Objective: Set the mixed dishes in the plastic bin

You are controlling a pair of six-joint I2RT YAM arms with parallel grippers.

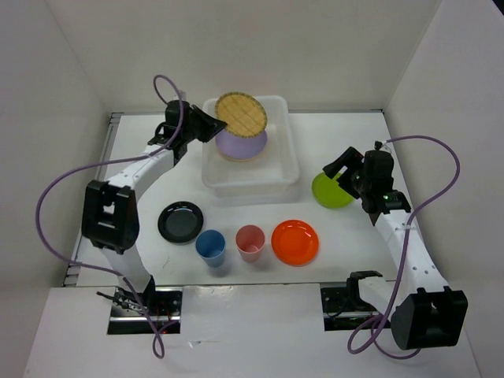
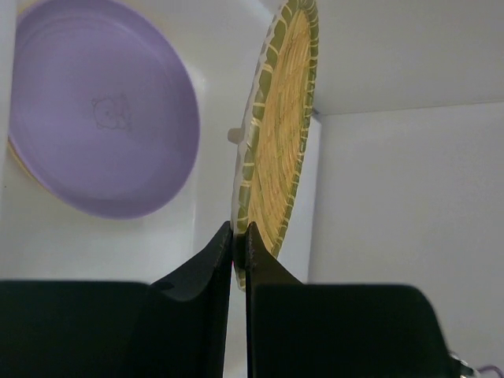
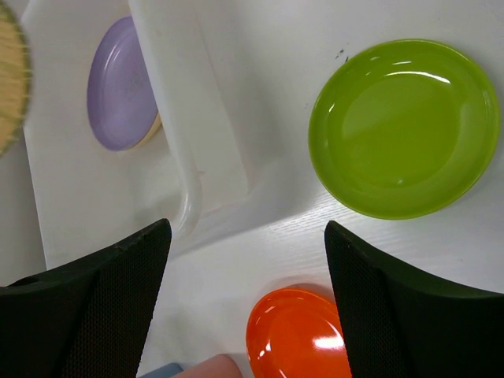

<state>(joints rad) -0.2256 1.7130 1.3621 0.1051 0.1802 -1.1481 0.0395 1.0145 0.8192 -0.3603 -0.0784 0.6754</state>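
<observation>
Table (image 1: 346, 232) with bin (image 1: 288, 168), black plate (image 1: 180, 221), orange plate (image 1: 295, 242), lime plate (image 1: 329, 192), blue cup (image 1: 210, 246), pink cup (image 1: 250, 240)

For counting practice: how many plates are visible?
5. Tan woven plate held by left gripper over plastic bin; lilac plate inside; lime green plate right of it; black plate and orange plate nearer. More may hide beneath lilac.

Two plates (image 1: 246, 146), seemingly stacked, lie in the bin (image 1: 288, 167).

White table (image 1: 346, 244); plain white walls (image 1: 315, 47) at back, left, right; small dark speck (image 3: 341, 55) on tabletop.
</observation>
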